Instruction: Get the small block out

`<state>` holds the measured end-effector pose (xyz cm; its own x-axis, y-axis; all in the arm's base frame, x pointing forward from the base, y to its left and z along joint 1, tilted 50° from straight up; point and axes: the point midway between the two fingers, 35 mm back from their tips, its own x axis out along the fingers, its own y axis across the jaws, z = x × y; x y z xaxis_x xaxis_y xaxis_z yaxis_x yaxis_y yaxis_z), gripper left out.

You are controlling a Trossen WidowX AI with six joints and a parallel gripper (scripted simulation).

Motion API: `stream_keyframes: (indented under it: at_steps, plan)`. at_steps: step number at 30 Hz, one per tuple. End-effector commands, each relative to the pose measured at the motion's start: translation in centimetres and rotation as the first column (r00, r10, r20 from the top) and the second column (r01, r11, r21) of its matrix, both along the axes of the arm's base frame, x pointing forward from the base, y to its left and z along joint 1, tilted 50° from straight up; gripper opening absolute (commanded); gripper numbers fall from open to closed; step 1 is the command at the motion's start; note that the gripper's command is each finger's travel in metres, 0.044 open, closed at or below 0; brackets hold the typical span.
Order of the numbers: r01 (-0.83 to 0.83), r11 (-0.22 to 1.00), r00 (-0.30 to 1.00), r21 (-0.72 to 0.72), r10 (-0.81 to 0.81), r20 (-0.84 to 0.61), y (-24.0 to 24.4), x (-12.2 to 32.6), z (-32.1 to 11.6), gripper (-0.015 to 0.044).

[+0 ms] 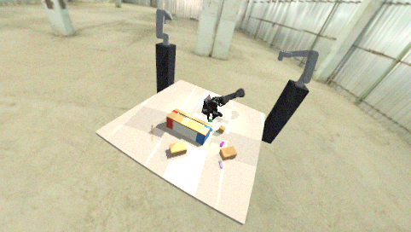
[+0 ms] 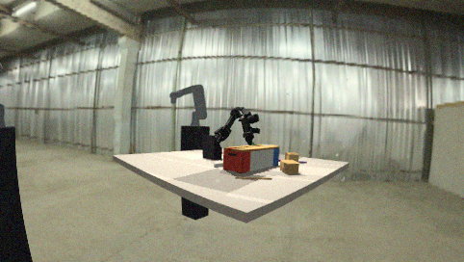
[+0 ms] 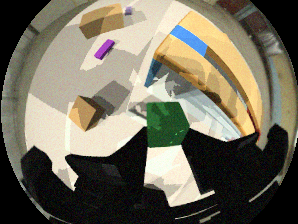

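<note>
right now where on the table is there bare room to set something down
Roomiest: the near corner, beyond the lilac piece, and the side past the thin stick. Crowded: around the box's blue end, with blocks and a purple piece close.

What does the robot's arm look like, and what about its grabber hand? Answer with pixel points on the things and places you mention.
The arm (image 1: 231, 96) (image 2: 225, 131) is black all over, with chunky joints. Its gripper (image 1: 211, 120) (image 2: 252, 144) (image 3: 161, 128) is black too, with two dark fingers that get narrower toward their tips. I can't make out any writing or cables on them.
</note>
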<state>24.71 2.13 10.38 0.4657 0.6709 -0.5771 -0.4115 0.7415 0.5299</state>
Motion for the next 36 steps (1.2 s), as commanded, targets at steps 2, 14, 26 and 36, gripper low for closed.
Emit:
stream_keyframes:
  at_steps: [2,14,26,36]
  plan:
    - [0.124,0.987,0.985,0.101,-0.111,-0.132,-0.4,0.0,0.5,0.0]
    - [0.445,0.859,0.822,0.252,-0.28,-0.497,-1.0,-0.5,1.0,0.0]
    - [0.737,0.627,0.518,0.252,-0.284,-0.807,-1.6,-1.0,1.6,0.0]
    - [0.906,0.401,0.213,0.135,-0.157,-0.964,-2.1,-1.4,2.2,0.0]
